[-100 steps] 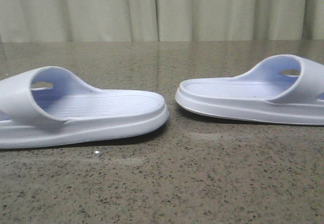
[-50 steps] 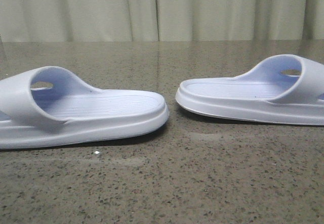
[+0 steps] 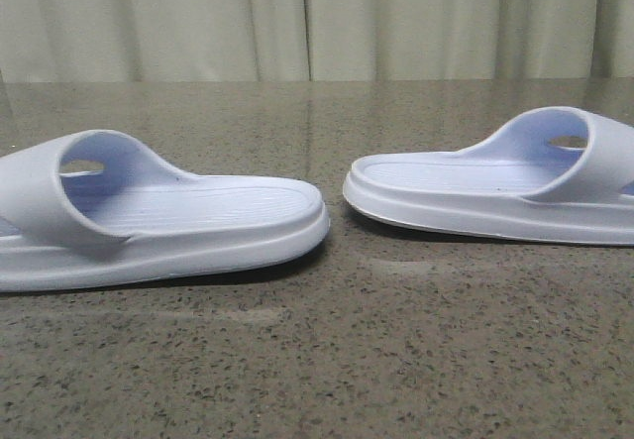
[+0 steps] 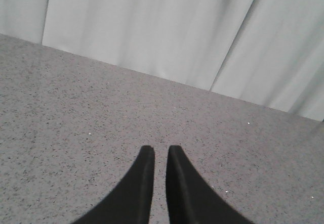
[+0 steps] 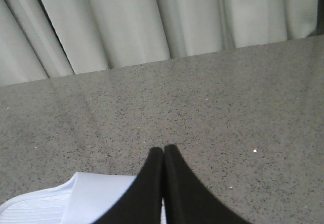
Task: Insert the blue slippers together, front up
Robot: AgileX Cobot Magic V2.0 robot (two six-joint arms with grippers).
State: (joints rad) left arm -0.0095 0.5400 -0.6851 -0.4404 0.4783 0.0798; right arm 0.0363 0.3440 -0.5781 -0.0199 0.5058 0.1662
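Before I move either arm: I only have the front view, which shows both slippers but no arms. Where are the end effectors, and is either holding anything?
Observer: The left end effector is over bare table, its fingers a sliver apart, gripping nothing. No slipper shows in its wrist view.
Operator: And the right one?
Observer: The right end effector has its fingertips pressed together, also empty.
Operator: Is it near a slipper?
Observer: Yes. The ribbed footbed end of one slipper shows beside and partly behind its fingers. I cannot tell whether they touch.
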